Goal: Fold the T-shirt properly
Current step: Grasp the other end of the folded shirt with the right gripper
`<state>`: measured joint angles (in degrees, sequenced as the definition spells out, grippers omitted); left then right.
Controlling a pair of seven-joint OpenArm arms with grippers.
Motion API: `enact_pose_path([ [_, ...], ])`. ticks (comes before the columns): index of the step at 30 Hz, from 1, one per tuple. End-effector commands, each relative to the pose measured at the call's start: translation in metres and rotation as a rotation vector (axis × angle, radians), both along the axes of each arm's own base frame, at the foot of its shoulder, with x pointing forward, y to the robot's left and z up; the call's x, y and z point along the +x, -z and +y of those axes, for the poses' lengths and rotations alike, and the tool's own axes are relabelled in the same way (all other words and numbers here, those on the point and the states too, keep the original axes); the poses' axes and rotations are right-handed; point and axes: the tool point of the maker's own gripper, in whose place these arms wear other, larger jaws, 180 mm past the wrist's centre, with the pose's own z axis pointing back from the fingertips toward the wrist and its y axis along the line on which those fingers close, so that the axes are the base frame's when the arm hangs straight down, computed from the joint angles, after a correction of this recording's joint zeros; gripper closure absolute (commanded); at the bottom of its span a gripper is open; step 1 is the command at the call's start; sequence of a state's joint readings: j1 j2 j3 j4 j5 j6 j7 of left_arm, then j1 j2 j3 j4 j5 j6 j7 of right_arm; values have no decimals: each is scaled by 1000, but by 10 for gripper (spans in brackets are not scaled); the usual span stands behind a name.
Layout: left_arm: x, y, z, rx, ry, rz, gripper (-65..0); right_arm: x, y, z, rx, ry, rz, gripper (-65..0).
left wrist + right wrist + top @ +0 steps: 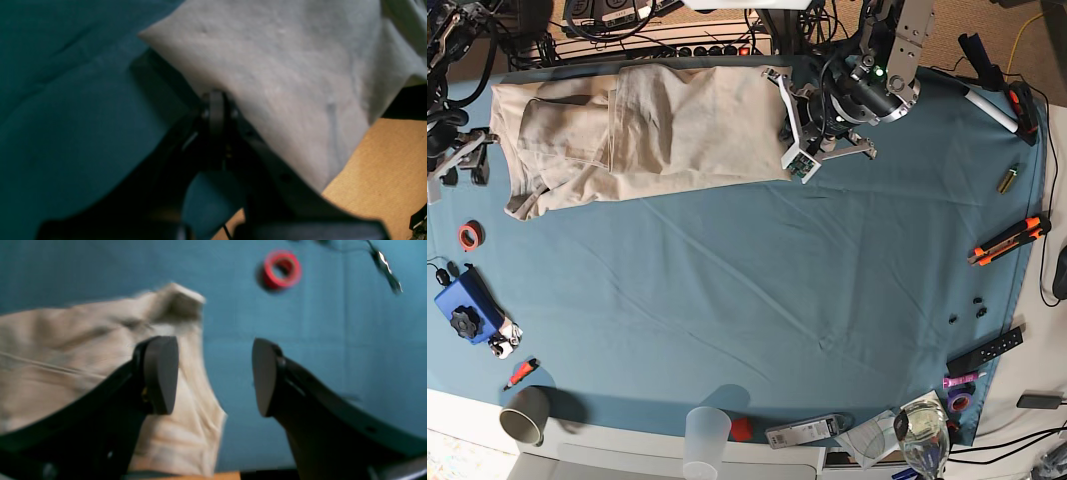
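A: Biggest first. Blue table cloth [757,300] covers most of the table, a few creases across the middle.

B: Then the T-shirt [657,125]?

A: Yes, beige, lying along the far edge of the table in the base view, partly folded, one panel lapped over another, hem end near the arm on that view's right. In the left wrist view a loose part of the T-shirt [277,76] drapes over bare wood at the cloth edge.

B: Left gripper [217,110]?

A: Jaws pressed together, tips right at the shirt's edge. Whether fabric is actually pinched I can't tell, too dark and blurred.

B: Right gripper [213,376]?

A: Jaws spread wide, nothing between the pads, only the shirt's edge and blue cloth below. The shirt [83,373] sits behind the one finger [160,373], bunched, blurry. In the base view this arm is at the far left edge, mostly cropped.

B: Small stuff?

A: Red tape roll [470,236] on the cloth at the left, also seen from the right wrist [282,270]. Blue box [465,305] below it. Grey cup [524,414] and clear cup [707,436] at the near edge. Orange-black cutter [1010,240] on the right side.
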<state>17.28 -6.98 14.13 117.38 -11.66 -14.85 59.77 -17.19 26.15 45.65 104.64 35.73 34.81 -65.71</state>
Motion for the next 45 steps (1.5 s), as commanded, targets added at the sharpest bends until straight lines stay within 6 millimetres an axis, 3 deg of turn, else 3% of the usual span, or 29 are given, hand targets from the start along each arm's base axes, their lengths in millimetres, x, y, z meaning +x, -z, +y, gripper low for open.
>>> enact_pose_path([
  [1,5,-10,-4,-30,-2,-33,0,7,-11,-9,-21,10,-31,-350],
  [9,5,-11,-5,-35,-3,-37,0,4,31,-31,147,43,49,-349],
  [14,6,-12,-6,-41,-5,-44,0,-13,59,-39,305,98,129,-349],
  [18,8,-14,-6,-47,-6,-52,0,-27,76,-20,504,100,181,-349],
  [22,8,-13,-6,-47,-7,-51,0,-27,79,-12,603,107,152,-349],
  [28,8,-14,-6,-47,-6,-52,0,-24,83,-2,636,83,159,-349],
  [35,8,-14,-7,-52,-7,-57,0,-21,104,41,684,-37,268,-349],
  [41,9,-15,-7,-52,-8,-57,0,-26,118,62,690,-94,349,-344],
  [43,9,-15,-7,-52,-8,-60,0,-26,119,64,690,-97,353,-264],
  [45,10,-16,-7,-55,-9,-64,0,-26,118,63,689,-95,350,-139],
])
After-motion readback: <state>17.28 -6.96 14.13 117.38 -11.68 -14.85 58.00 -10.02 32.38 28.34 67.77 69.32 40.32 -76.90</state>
